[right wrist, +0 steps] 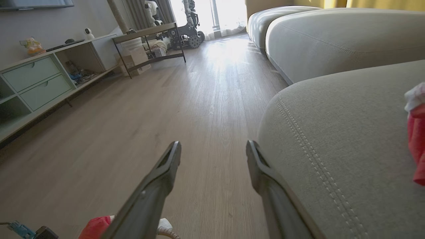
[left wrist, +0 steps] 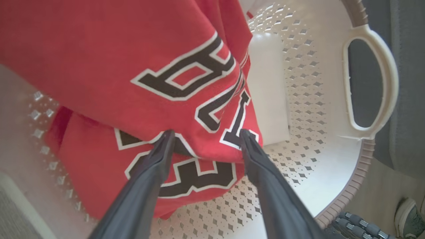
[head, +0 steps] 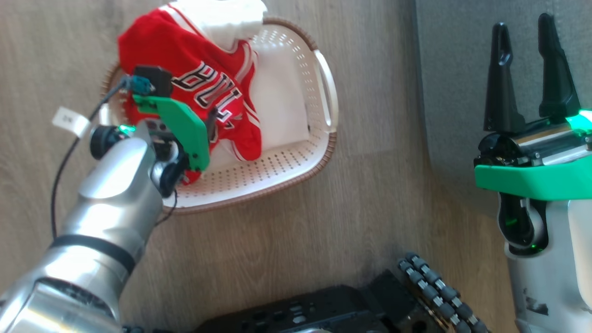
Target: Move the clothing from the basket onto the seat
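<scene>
The clothing, a red jersey (head: 185,69) with black-and-white lettering and some white fabric (head: 222,16), lies heaped in the cream basket (head: 296,162) on the floor. My left gripper (head: 206,122) reaches down into the basket. In the left wrist view this gripper (left wrist: 206,134) is open, its fingertips (left wrist: 167,136) still above a fold of the jersey (left wrist: 132,49) beside a folded white piece (left wrist: 269,89). My right gripper (head: 527,69) stands open and empty at the edge of the grey seat (head: 462,92). On the seat (right wrist: 348,132), a red and white garment (right wrist: 416,139) lies at the far right.
The basket stands on wood floor (head: 323,222), just left of the seat. My dark base (head: 323,310) and its roller wheel (head: 439,291) are at the bottom. A shoe (left wrist: 408,212) shows past the basket. A low cabinet (right wrist: 33,79) and second cushion (right wrist: 332,36) lie further off.
</scene>
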Controlling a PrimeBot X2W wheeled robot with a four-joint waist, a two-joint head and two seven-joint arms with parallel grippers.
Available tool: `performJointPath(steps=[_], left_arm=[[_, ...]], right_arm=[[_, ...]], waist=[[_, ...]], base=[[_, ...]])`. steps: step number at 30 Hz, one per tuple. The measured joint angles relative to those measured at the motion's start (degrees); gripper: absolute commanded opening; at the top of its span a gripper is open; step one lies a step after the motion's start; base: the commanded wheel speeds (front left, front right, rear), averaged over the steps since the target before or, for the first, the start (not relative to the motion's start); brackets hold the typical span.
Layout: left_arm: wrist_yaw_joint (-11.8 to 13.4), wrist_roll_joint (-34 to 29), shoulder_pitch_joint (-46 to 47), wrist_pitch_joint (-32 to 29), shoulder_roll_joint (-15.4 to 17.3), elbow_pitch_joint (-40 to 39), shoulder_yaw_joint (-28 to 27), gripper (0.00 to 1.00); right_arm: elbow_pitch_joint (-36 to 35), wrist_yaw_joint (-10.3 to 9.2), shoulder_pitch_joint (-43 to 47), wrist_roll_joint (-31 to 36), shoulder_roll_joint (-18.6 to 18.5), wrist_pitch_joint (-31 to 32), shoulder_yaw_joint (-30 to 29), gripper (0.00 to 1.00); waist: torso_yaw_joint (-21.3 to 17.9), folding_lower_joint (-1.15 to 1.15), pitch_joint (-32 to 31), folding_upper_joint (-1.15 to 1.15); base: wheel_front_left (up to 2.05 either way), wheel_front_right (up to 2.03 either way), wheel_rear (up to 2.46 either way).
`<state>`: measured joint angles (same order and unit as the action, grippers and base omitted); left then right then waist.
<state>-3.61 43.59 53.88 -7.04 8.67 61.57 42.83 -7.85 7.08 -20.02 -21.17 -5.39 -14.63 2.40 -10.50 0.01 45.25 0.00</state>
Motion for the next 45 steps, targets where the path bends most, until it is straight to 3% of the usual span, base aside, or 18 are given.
performJointPath(steps=[13, 17, 24, 25, 26, 27, 37, 45], left_arm=[[0.03, -1.31, 8.82, -3.58, -0.02, 8.94, 1.49, 1.00], [0.01, -1.93, 9.35, -6.58, -0.03, 10.58, 2.82, 1.00], [0.01, -2.59, 9.89, -6.48, 0.09, 11.37, 3.67, 1.00], [0.01, -2.61, 10.07, -6.36, 0.10, 11.51, 3.86, 0.60], [0.01, -2.66, 10.26, -5.53, 0.10, 11.59, 3.90, 0.08], [0.00, -2.66, 10.35, -4.89, 0.11, 11.59, 3.90, 0.00], [-1.49, -2.33, 10.28, -2.78, -0.15, 12.17, 4.31, 0.00], [-3.03, -0.69, 6.46, 1.91, -2.12, 12.03, 4.22, 0.00]], right_arm=[[-0.88, 0.00, -2.40, -0.01, 1.60, 0.00, 1.64, 1.00], [-0.92, 0.00, -2.97, -0.01, 1.70, 0.00, 2.03, 1.00], [-0.93, 0.00, -2.98, -0.01, 1.83, 0.00, 2.36, 1.00], [-0.93, 0.00, -2.98, -0.01, 1.86, 0.00, 2.38, 1.00], [-0.91, 0.00, -2.98, 0.00, 1.88, 0.00, 2.40, 1.00], [-0.86, 0.00, -2.98, 0.00, 1.90, 0.00, 2.44, 1.00], [-0.19, 0.00, -3.10, 0.01, 1.99, 0.00, 2.43, 1.00], [0.81, 0.00, -3.12, 0.54, 2.02, 0.00, 1.54, 1.00]], waist=[[-4.70, 0.00, 6.26, 0.00], [-5.75, 0.00, 7.17, 0.00], [-6.81, 0.00, 8.01, 0.00], [-6.85, 0.00, 8.05, 0.00], [-6.84, 0.00, 8.03, 0.00], [-6.82, 0.00, 7.96, 0.00], [-6.05, 0.00, 5.73, 0.01], [-4.61, 0.00, 0.49, 0.01]], base=[[0.00, 0.00, 0.00], [0.00, 0.00, 0.00], [0.00, 0.00, 0.00], [0.00, 0.00, 0.00], [0.00, 0.00, 0.00], [0.00, 0.00, 0.00], [0.00, 0.00, 0.00], [0.00, 0.00, 0.00]])
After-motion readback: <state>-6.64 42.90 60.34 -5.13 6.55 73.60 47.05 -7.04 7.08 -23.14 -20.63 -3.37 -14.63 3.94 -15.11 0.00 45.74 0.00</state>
